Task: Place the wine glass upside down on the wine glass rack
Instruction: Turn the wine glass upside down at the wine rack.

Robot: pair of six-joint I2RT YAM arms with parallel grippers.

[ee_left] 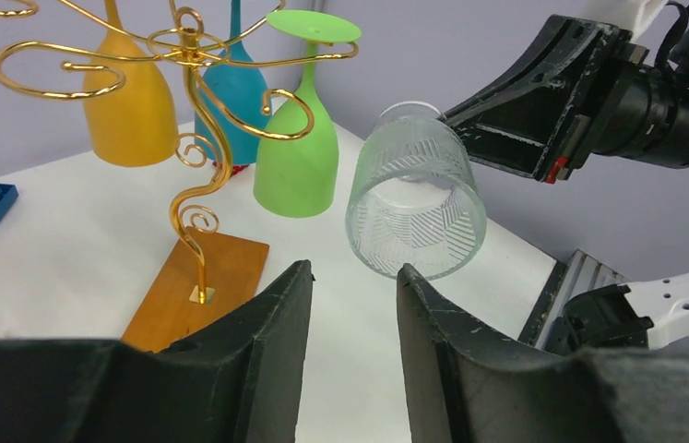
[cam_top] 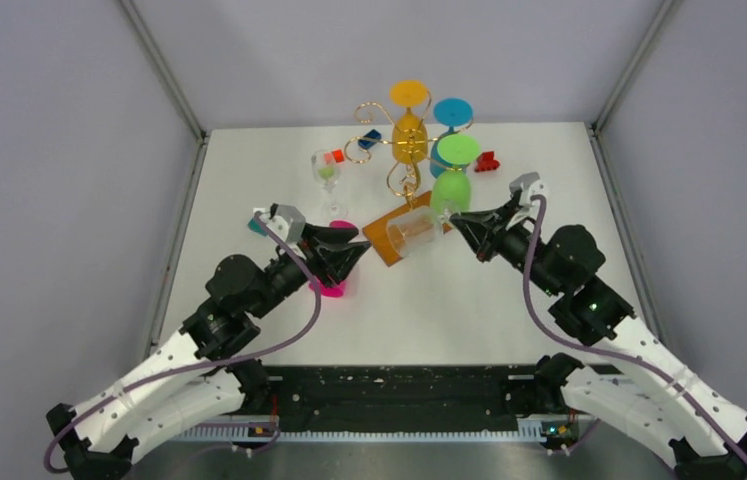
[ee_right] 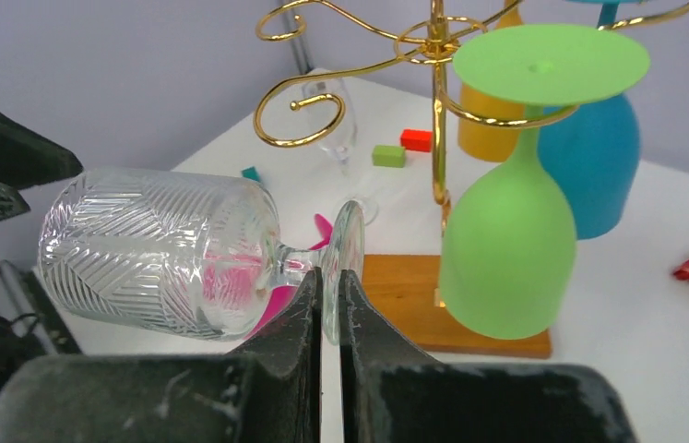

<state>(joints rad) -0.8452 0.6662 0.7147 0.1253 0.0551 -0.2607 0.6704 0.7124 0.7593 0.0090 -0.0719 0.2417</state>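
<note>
A clear patterned wine glass (cam_top: 411,232) hangs on its side above the table, mouth toward the left arm. My right gripper (ee_right: 329,274) is shut on the rim of its round foot (ee_right: 350,242), with the bowl (ee_right: 156,249) to the left of the fingers. My left gripper (ee_left: 354,270) is open and holds nothing; it sits just short of the glass's mouth (ee_left: 414,189). The wine glass rack (cam_top: 404,180), gold wire on an orange-brown wooden base (ee_left: 202,286), stands just behind the glass. One curled arm (ee_right: 299,115) near the glass is bare.
Yellow (cam_top: 409,135), blue (cam_top: 449,115) and green (cam_top: 452,185) glasses hang upside down on the rack. A pink glass (cam_top: 332,288) lies under the left gripper. A small clear glass (cam_top: 327,175) stands at left. Red (cam_top: 489,160) and blue (cam_top: 369,140) bricks lie behind.
</note>
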